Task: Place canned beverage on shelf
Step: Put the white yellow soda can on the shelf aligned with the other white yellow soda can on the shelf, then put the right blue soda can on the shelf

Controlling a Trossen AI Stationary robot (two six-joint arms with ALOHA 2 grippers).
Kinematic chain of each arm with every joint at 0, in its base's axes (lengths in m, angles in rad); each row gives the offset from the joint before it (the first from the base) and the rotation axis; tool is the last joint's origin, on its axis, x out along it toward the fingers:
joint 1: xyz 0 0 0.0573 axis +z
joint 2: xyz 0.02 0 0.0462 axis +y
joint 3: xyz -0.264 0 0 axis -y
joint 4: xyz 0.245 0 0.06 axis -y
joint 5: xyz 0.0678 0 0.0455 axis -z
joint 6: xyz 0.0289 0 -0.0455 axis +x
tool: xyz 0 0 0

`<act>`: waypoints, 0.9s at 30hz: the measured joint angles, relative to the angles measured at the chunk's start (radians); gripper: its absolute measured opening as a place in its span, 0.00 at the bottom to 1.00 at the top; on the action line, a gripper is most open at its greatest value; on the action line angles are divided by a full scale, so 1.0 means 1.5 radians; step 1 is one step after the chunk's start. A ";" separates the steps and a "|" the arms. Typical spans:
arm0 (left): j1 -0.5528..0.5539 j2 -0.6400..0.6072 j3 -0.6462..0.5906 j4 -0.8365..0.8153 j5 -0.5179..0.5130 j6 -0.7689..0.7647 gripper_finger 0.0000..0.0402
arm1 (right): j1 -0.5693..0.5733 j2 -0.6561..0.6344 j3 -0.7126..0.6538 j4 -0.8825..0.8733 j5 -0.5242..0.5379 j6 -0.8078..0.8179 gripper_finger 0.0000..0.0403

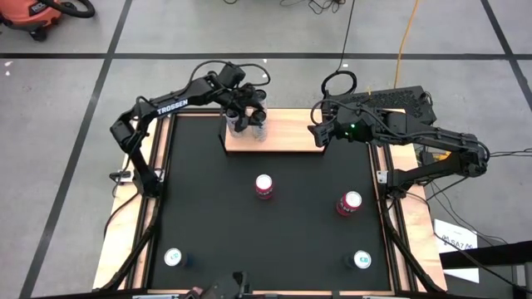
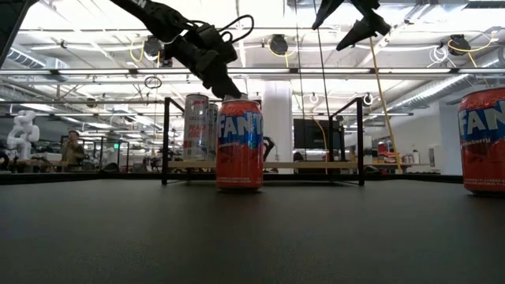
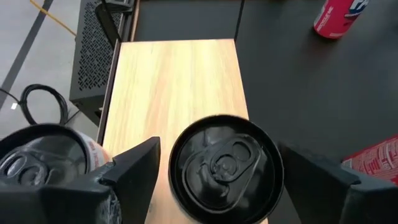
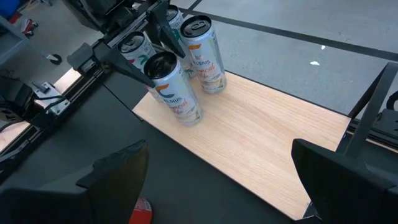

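Hovering over shelf [image 1: 287,133], your left gripper [image 3: 214,171] stands with fingers spread either side of black-topped can [image 3: 222,167], pads clear of it; can upright on board's left end beside other cans. Your right gripper [image 4: 217,171] waits agape above shelf's right end. Red can [image 1: 264,186] mid-table.

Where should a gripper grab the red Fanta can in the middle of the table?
Grip the red Fanta can across its round side wall, around mid-height, coming straight down from above. It stands upright and alone on the black tabletop, so open fingers can straddle it without touching another can.
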 joint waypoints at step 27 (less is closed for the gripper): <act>-0.049 -0.203 0.000 0.020 -0.106 -0.036 0.77 | 0.000 0.000 0.000 0.001 0.003 -0.017 0.91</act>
